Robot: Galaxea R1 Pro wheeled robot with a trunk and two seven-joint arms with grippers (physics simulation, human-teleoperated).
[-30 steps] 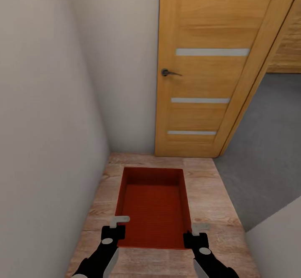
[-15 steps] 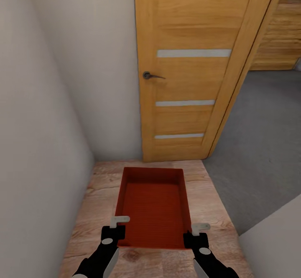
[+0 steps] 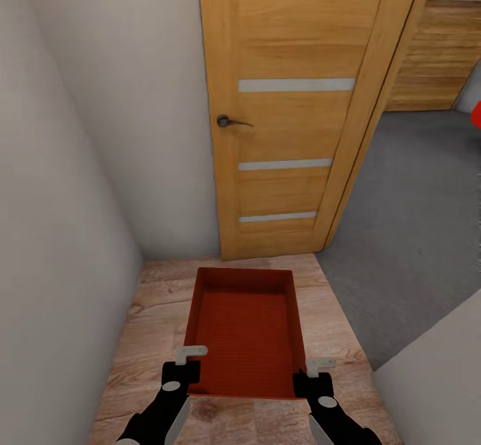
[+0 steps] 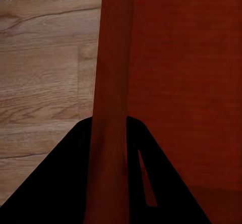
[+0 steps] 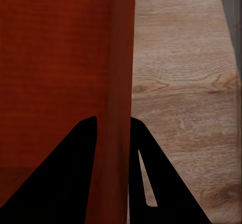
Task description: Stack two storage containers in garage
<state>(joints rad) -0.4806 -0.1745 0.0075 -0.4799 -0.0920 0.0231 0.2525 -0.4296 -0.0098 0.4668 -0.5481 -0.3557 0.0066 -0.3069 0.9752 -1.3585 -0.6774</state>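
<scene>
Orange-red storage container [image 3: 246,328] rides between both arms, left hand [image 3: 181,363] and right hand [image 3: 314,373] each clamped on a side wall (long axis pointing ahead), grey garage floor [image 3: 414,231] off right.

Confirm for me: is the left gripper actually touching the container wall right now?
Touching. In the left wrist view the container has its side wall running straight between the left gripper, both dark fingers pressed against it with no gap showing.

No readable text, labels, brands, numbers or signs on any surface.
</scene>
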